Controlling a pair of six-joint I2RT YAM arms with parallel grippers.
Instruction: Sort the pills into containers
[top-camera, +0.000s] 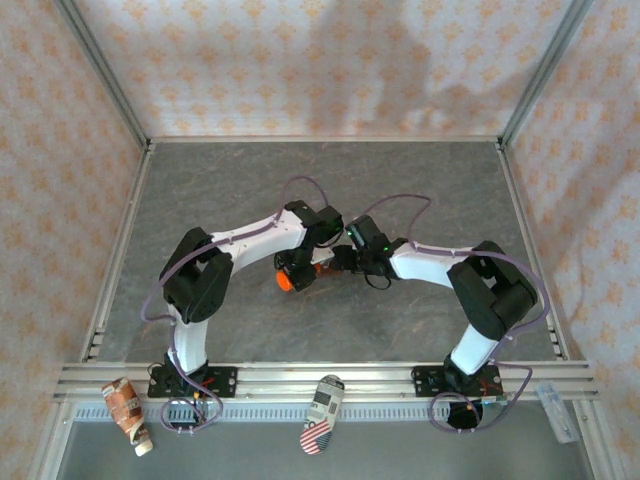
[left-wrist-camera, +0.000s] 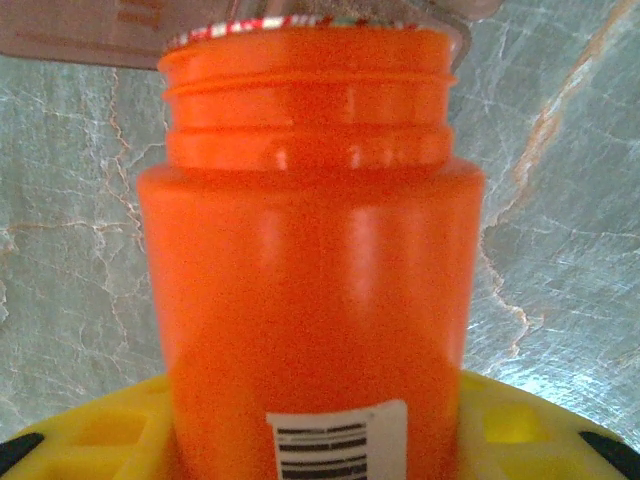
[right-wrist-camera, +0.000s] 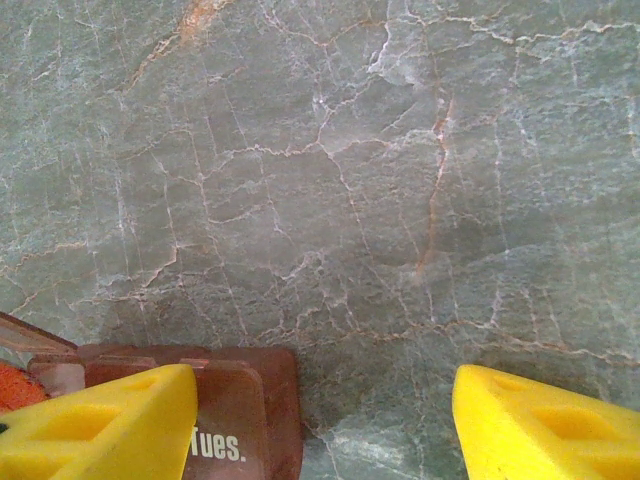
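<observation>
Top view: my left claw and right claw meet mid-frame over the bench, with the orange bottle at the left one.

Left wrist: left claw clamped on the bottle, threaded neck bare, mouth toward the pill box at upper left.

Right wrist: right claw apart. The box, marked "Tues.", sits lower left under one finger.

Risk: overtipping would scatter pills past the compartments, and the ungripped box may slide.
</observation>
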